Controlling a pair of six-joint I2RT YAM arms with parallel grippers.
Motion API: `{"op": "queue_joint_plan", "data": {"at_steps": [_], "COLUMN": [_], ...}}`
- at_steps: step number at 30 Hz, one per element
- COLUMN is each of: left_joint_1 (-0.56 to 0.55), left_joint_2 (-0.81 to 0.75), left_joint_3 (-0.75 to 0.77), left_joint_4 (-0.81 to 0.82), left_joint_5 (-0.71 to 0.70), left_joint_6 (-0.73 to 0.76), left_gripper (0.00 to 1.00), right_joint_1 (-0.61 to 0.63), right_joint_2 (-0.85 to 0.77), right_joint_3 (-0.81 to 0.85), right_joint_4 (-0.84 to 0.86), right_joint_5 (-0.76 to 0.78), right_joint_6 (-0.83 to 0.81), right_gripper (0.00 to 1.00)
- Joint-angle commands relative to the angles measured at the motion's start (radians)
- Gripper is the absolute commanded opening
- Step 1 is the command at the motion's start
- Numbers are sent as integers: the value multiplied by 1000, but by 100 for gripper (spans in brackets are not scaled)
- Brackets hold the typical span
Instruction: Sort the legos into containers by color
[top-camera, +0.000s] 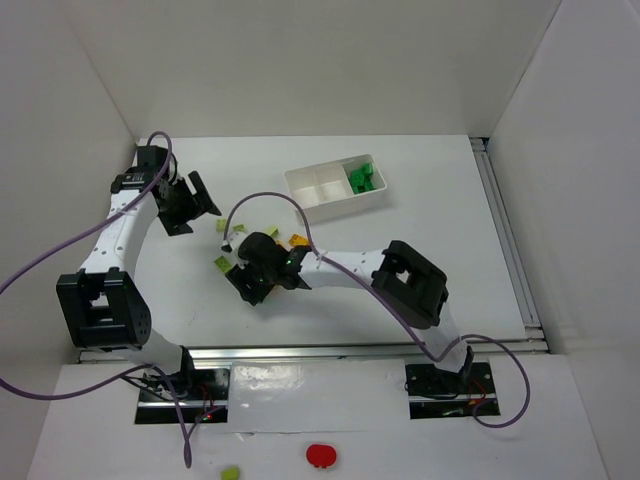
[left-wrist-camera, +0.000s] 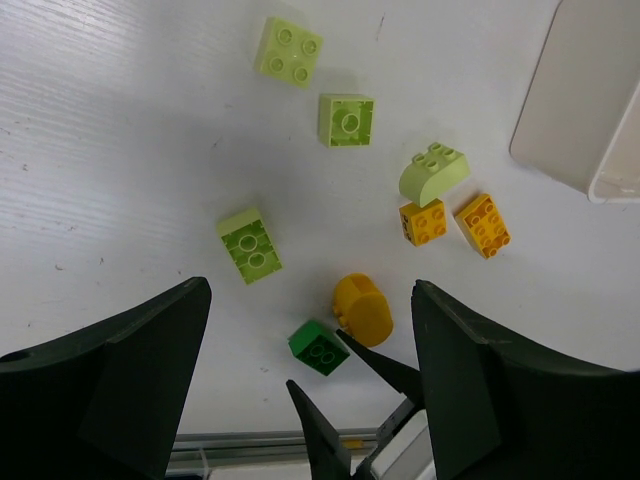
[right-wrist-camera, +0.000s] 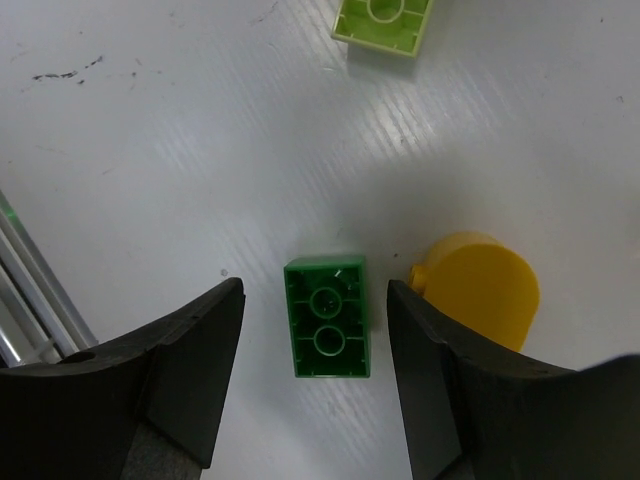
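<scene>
A dark green brick lies upside down on the table, between the open fingers of my right gripper and untouched by them. A rounded orange-yellow piece lies just to its right. My left gripper is open and empty, hovering above the loose bricks. Its view shows the green brick, the yellow piece, two orange bricks, several lime bricks and the right gripper's fingers. The white tray holds dark green bricks in its right compartment.
The tray corner shows at the upper right of the left wrist view. A metal rail runs along the table's near edge. A red round object and a lime brick lie on the ledge behind the arm bases.
</scene>
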Motion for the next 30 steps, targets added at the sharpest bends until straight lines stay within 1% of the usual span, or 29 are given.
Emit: {"op": "queue_joint_plan", "data": {"at_steps": [1, 6, 7, 10, 11, 14, 15, 18, 19, 20, 23, 24, 25, 27, 30], "left_joint_1": [6, 6, 6, 6, 6, 6, 6, 6, 6, 6, 6, 6, 6, 6, 6], "left_joint_2": [-30, -21, -21, -21, -21, -21, -12, -12, -12, -12, -21, -21, -21, -11, -10], "left_joint_3": [13, 13, 13, 13, 13, 13, 13, 13, 13, 13, 3, 2, -10, -19, -42], "left_joint_4": [-10, -10, -10, -10, -10, -1, -1, -1, 10, 10, 10, 10, 10, 19, 19], "left_joint_5": [4, 4, 4, 4, 4, 4, 4, 20, 21, 21, 7, -7, -16, -16, -27], "left_joint_6": [7, 7, 7, 7, 7, 7, 7, 7, 7, 7, 7, 7, 7, -3, -14], "left_gripper": [91, 91, 91, 91, 91, 91, 91, 91, 91, 91, 91, 91, 91, 91, 89], "right_joint_1": [6, 38, 38, 47, 47, 47, 47, 14, -23, -44, -147, -178, -245, -317, -445], "right_joint_2": [26, 65, 65, 65, 65, 34, 34, -42, -70, -132, -231, -287, -308, -332, -311], "right_joint_3": [62, 62, 62, 53, 53, 53, 68, 93, 93, 77, 18, 4, -7, -7, 23], "right_joint_4": [-10, -30, -30, -39, -39, -39, -55, -78, -78, -78, -78, -69, -69, -78, -90], "right_joint_5": [36, 70, 79, 101, 120, 148, 163, 164, 150, 150, 199, 216, 235, 271, 302], "right_joint_6": [-18, -40, -49, -49, -49, -49, -49, -24, -15, 6, 25, 37, 49, 60, 69], "right_gripper": [67, 67, 65, 60, 54, 45, 44, 44, 44, 44, 44, 44, 44, 44, 44]}}
